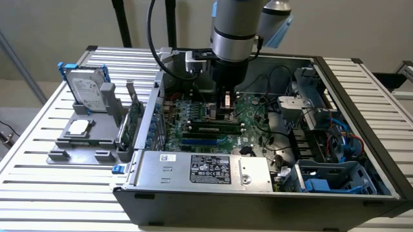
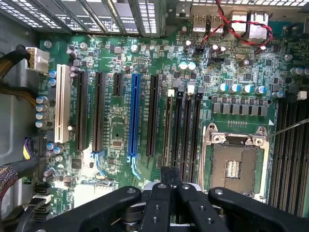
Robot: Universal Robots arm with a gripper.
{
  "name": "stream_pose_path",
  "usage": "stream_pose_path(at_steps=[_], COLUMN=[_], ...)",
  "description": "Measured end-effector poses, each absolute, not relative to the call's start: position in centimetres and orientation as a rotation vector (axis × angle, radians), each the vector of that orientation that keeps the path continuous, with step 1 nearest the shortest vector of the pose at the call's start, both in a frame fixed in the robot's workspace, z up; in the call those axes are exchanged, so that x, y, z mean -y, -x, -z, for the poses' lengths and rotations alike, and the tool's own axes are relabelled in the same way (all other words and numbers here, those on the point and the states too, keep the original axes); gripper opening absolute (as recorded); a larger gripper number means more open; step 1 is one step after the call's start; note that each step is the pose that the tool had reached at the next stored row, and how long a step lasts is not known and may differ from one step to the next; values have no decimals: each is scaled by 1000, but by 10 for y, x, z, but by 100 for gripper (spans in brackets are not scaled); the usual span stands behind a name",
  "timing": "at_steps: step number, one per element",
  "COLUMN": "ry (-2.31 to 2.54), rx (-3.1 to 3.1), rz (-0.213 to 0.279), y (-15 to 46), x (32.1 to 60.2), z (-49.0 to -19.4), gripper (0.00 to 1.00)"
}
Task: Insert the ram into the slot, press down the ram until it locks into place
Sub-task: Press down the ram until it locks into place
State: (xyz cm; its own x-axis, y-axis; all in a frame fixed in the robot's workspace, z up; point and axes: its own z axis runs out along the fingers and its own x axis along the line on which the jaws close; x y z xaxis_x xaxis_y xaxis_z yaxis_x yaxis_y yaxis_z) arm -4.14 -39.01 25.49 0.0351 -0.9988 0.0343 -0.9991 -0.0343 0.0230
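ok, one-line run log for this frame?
gripper over motherboard | above black memory slots beside CPU socket | ram seated in case

Arm (image 1: 235, 24) hangs vertical, wrist straight down; gripper (image 1: 227, 107) low, fingers (image 2: 170, 181) drawn close together, pointing down.

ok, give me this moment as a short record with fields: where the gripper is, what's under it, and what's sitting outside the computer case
gripper: over the motherboard inside the open case, gripper just above the board
ram: green stick lying along the black slots, in the exterior view
beside slots: silver processor socket, blue slot
outside case: hard drive standing in a grey holder, on the exterior view's left
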Motion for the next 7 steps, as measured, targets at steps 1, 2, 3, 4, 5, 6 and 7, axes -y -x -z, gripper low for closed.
stream_pose_path(at_steps=[1,2,3,4,5,6,7], ry=[-2230,-2230,-2229,-2229,-2228,-2228,-2227], rx=[2154,2154,2153,2153,2152,2152,2151], rz=[-14,-15,-16,-17,-18,-19,-20], y=[41,41,41,41,41,41,41], x=[390,390,390,390,390,390,390], z=[-255,-255,-255,-255,-255,-255,-255], gripper=[11,11,11,11,11,11,11])
